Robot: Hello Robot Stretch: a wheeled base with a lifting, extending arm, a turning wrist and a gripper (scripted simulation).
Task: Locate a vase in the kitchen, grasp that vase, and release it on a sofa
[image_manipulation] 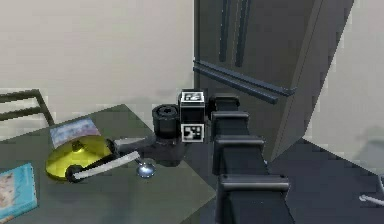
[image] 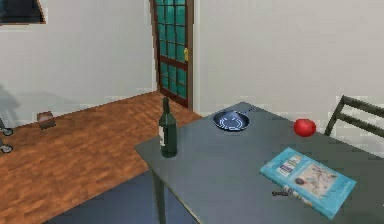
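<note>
A rounded yellow thing lies on the grey table in the arm side view's left. The dark arm rises from the bottom edge and carries two white marker squares at its far end. Left of them, the gripper reaches over the tabletop, its thin fingers ending at the yellow thing. I cannot tell whether it holds anything. A small silver round object sits just below the gripper's body.
In the forward view the grey table bears a dark bottle, a blue dish, a red apple and a book. A chair stands behind it. A green-paned door lies ahead. A tall dark cabinet stands beyond the arm.
</note>
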